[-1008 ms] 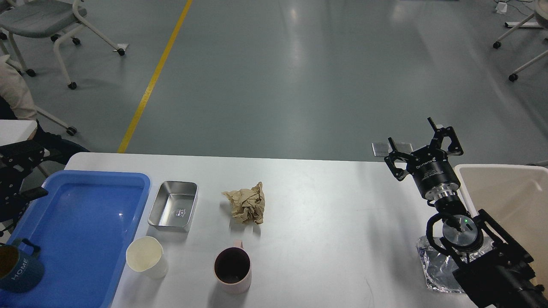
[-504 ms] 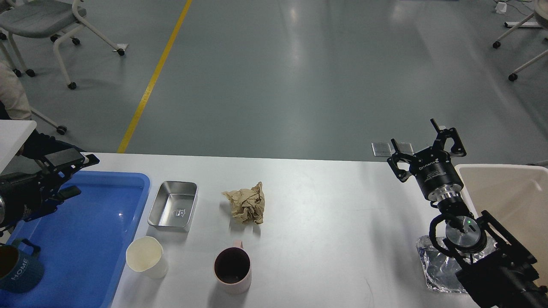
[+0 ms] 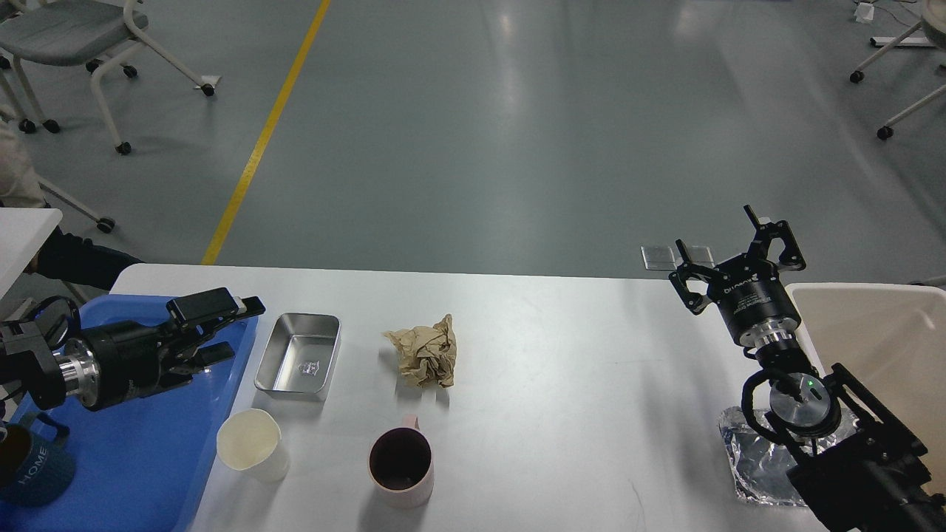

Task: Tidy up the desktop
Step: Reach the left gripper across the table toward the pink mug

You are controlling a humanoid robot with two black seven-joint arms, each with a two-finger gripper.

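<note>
The white desktop [image 3: 562, 347] carries a steel tray [image 3: 298, 355], a crumpled brown paper ball [image 3: 426, 354], a cream cup [image 3: 252, 444], a pink mug [image 3: 401, 466] and a crumpled foil sheet [image 3: 755, 465]. My left gripper [image 3: 235, 326] is open and empty, held above the blue tray's right edge, just left of the steel tray. My right gripper [image 3: 728, 240] is open and empty, raised over the table's far right edge beside the beige bin.
A blue plastic tray [image 3: 140, 451] at the left holds a dark blue "HOME" mug [image 3: 31, 462]. A beige bin [image 3: 883, 347] stands at the right edge. Chairs stand on the floor beyond the table.
My left arm has swung in from the left edge to the right, over the blue tray toward the steel tray. The right arm has hardly moved.
</note>
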